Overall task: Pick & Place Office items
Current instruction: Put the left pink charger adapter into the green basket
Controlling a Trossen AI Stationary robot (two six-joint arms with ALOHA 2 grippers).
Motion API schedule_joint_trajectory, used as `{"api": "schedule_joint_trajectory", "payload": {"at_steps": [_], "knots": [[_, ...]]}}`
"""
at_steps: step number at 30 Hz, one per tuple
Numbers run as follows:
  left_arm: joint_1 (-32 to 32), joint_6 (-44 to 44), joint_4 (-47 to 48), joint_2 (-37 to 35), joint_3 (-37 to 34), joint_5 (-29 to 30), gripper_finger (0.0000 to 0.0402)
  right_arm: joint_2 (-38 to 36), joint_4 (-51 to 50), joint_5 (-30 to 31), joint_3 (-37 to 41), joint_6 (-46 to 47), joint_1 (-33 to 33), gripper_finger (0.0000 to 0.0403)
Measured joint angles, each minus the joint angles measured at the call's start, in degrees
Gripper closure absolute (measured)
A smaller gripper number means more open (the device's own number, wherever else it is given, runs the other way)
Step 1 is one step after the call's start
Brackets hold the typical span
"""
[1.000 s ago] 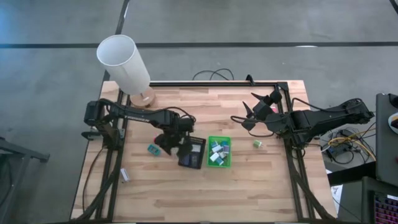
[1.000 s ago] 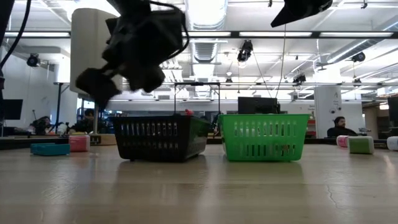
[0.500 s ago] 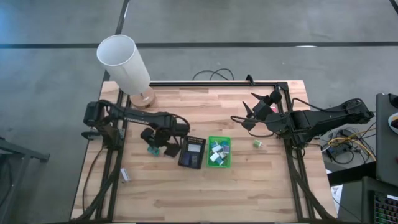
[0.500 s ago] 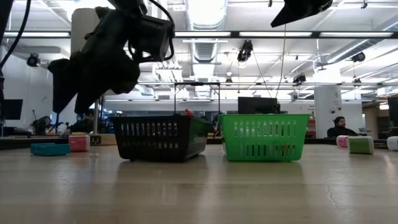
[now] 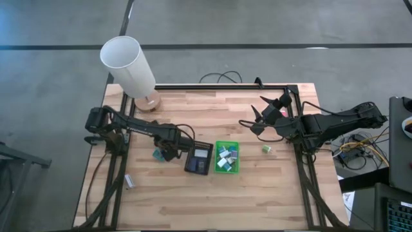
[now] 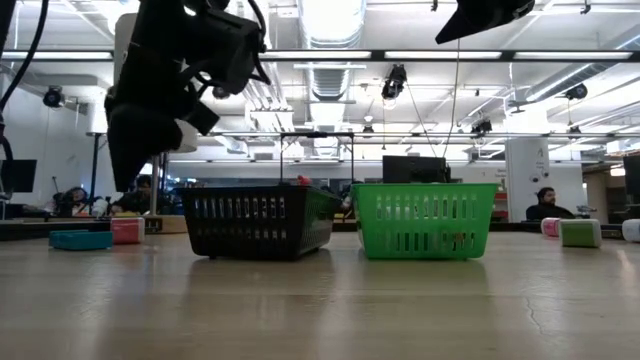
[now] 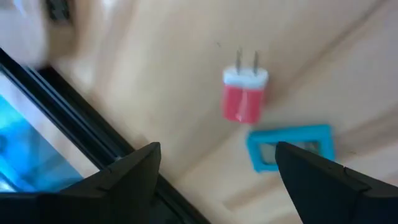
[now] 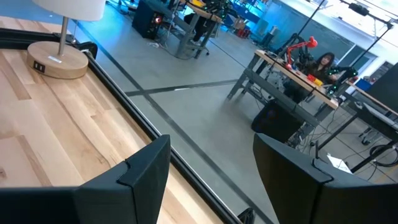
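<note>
My left gripper (image 5: 165, 153) hangs open, tipped steeply down, just left of the black tray (image 5: 199, 158). Below it on the wood lie a pink block with two metal prongs (image 7: 244, 99) and a flat teal frame-shaped item (image 7: 291, 147), both lying flat ahead of the open fingers (image 7: 140, 171). Nothing is between those fingers. The green tray (image 5: 226, 145) holds several small white and teal blocks. A small green block (image 5: 266, 149) lies on the table to its right. My right gripper (image 5: 256, 116) waits raised at the far right, open and empty.
A tall white lamp (image 5: 129, 63) stands on its round wooden base at the far left corner. A small white item (image 5: 129, 182) lies near the left rail. In the low view, pink, green and white blocks (image 6: 580, 233) sit at the right. Bare wood lies along the near edge.
My left gripper has swung from the black tray's left edge toward the table's left edge, and has tipped to point more steeply down over the teal and pink items. Its fingers have stayed open. No item has moved.
</note>
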State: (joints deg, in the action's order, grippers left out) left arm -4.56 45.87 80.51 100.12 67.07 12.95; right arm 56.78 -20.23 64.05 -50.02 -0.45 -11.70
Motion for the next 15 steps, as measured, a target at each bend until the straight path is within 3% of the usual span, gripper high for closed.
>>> {"api": "schedule_joint_trajectory", "payload": {"at_steps": [8,15], "knots": [[0.0,-3.7,-1.5,0.0,0.0,12.2,0.0077,0.0,0.0,0.0,0.0,0.0,0.0,0.0174],[-0.2,-1.1,-1.9,0.0,-0.1,13.0,0.0077,0.0,0.0,0.0,0.0,0.0,0.0,0.0174]]}}
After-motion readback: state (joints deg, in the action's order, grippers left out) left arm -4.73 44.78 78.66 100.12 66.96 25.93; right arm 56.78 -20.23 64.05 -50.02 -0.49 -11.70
